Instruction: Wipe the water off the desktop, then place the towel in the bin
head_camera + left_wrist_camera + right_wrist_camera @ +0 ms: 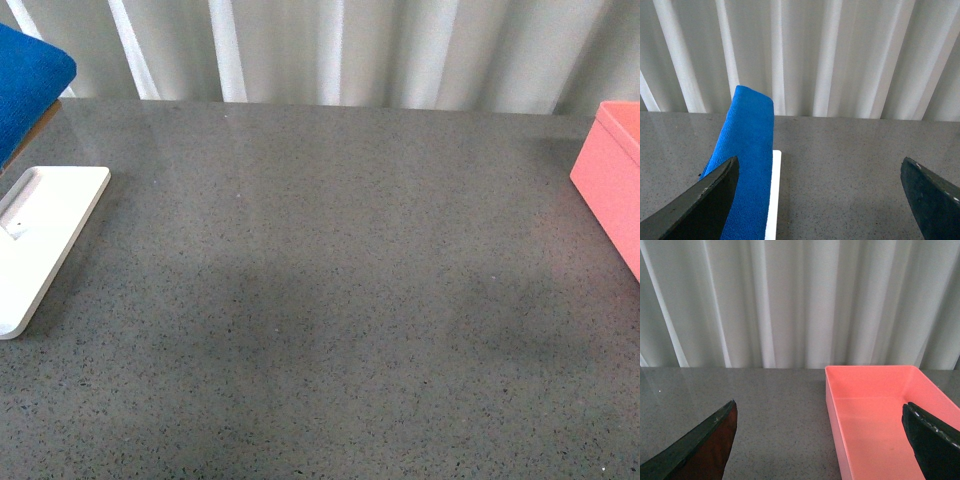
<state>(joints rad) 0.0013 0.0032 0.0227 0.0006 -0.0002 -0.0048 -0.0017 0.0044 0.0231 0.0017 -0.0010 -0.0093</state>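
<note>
**Both grippers wide, towel on the stand**

Your left gripper [820, 167] and right gripper [820, 407] both stand spread wide. The desktop [320, 300] stretches ahead of you. At its left edge the towel [25, 85] drapes over the white stand [50, 230], and the bin [875, 415] sits at the right. A pale curtain [400, 50] hangs behind.

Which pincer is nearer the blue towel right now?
Left. The left pincer, open, has the towel just ahead of it; the right pincer, open, faces the bin, with no towel in its view.
</note>
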